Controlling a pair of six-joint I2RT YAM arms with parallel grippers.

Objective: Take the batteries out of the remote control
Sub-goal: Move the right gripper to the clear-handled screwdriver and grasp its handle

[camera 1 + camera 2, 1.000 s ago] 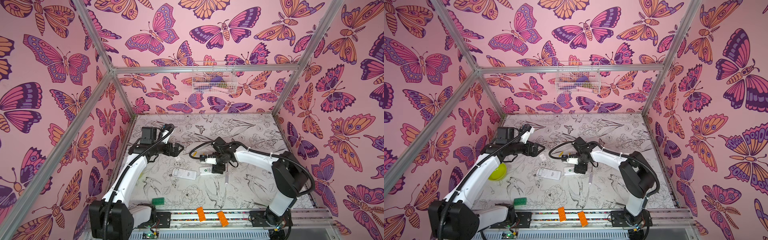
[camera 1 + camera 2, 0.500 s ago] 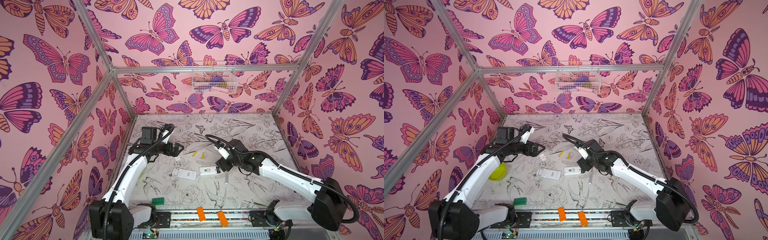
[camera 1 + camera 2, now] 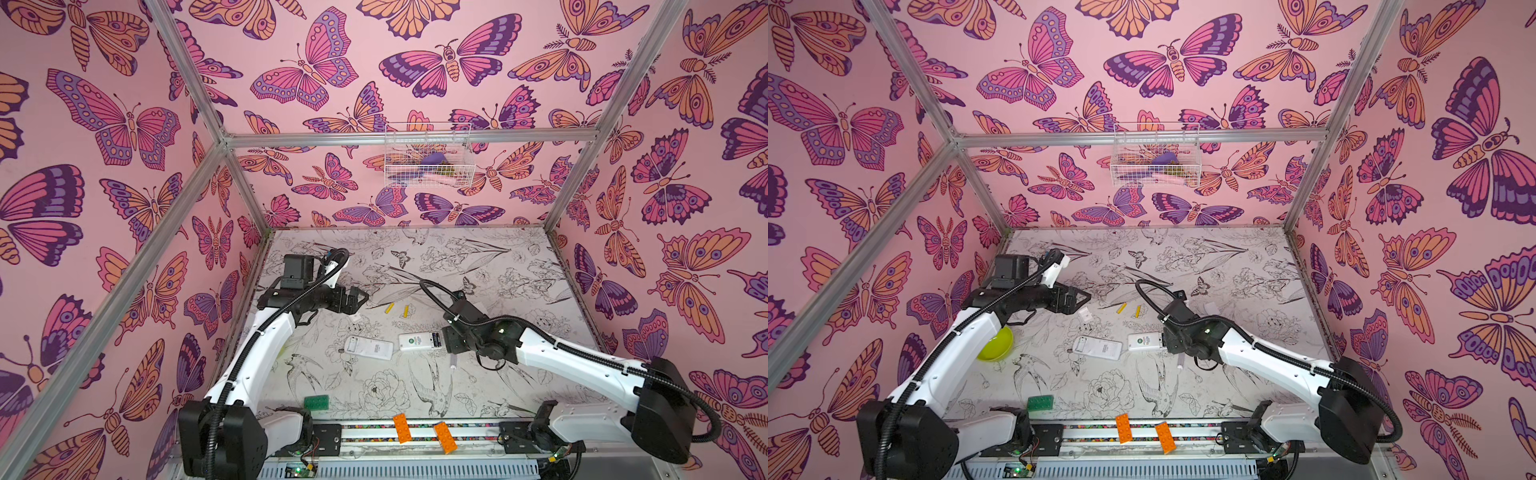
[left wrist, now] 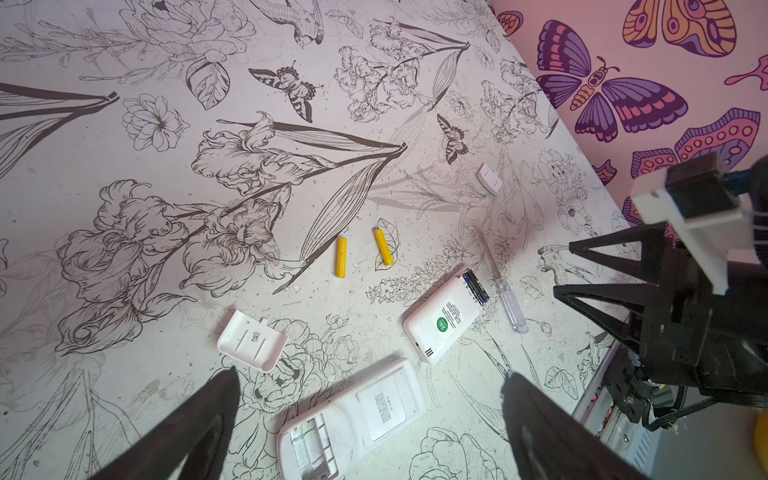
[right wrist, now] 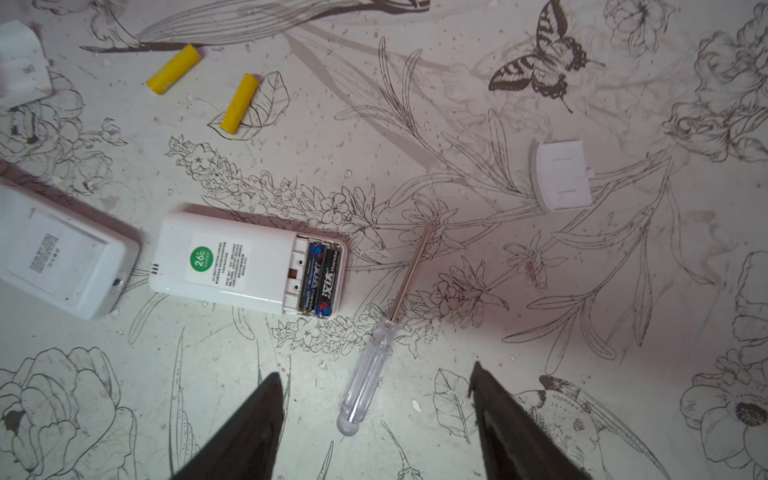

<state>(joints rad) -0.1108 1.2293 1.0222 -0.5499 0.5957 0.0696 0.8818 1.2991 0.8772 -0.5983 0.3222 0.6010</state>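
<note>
Your right gripper [image 5: 374,369] open, empty: centre on screwdriver [image 5: 386,328] handle, then lever black batteries [image 5: 320,278] from small remote [image 5: 232,257]; left gripper [image 4: 370,372] open too.

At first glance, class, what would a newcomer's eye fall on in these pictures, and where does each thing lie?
The pink butterfly walls enclose everything. On the table, two yellow batteries lie loose near the smaller remote, whose open bay holds two black batteries. A clear-handled screwdriver lies beside that bay.
</note>
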